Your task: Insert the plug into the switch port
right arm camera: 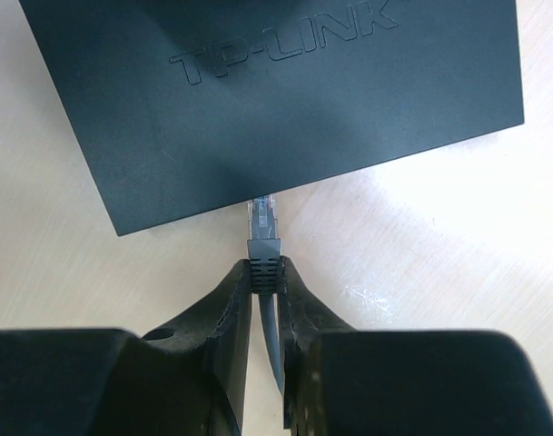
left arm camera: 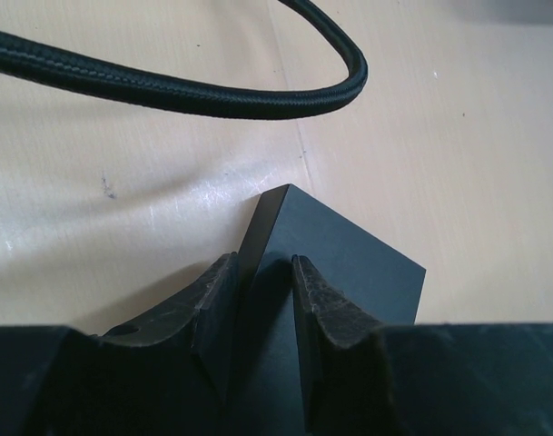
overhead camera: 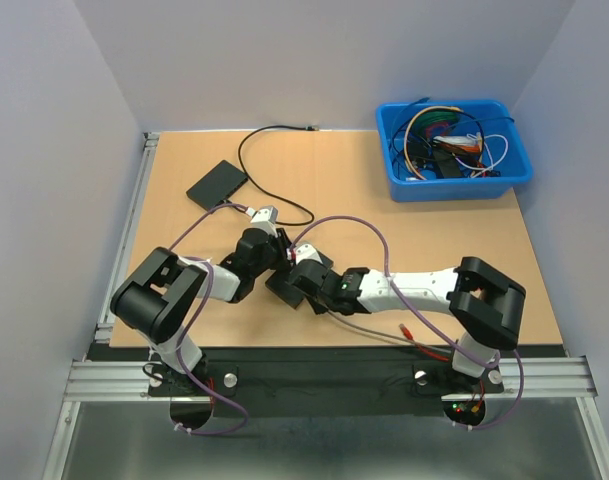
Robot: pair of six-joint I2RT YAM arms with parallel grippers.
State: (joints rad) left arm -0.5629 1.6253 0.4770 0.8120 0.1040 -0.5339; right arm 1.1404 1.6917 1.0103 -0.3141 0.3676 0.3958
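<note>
Pale walls surround a light wooden table [overhead camera: 434,260]; your stock on it reads as follows.

1. Switch [right arm camera: 276,91]: flat black box, raised TP-LINK lettering on its top face. It lies flat at the centre of the overhead view, between your two grippers.
2. Plug [right arm camera: 264,227]: grey body with a clear tip, at the middle of the right wrist view. Its tip meets the lower edge of the switch; you cannot tell how deep it sits. Its grey cord [right arm camera: 269,336] runs back between the fingers.
3. Right gripper [right arm camera: 264,268]: jaws almost closed, pinching the plug's rear end.
4. Left gripper [left arm camera: 262,265]: jaws narrowly apart, clamped on one corner of the switch, which juts out past the fingertips toward the centre of the left wrist view.
5. Black braided cord [left arm camera: 212,98]: curves across the top of the left wrist view, apart from the switch.
6. Second black flat box [overhead camera: 216,184]: upper left of the overhead view, well apart from the switch.
7. Blue bin [overhead camera: 459,187]: upper right of the overhead view, holding tangled wires of mixed colours.
8. Red wire [overhead camera: 424,340]: lower right of the overhead view, near your right arm's base.
</note>
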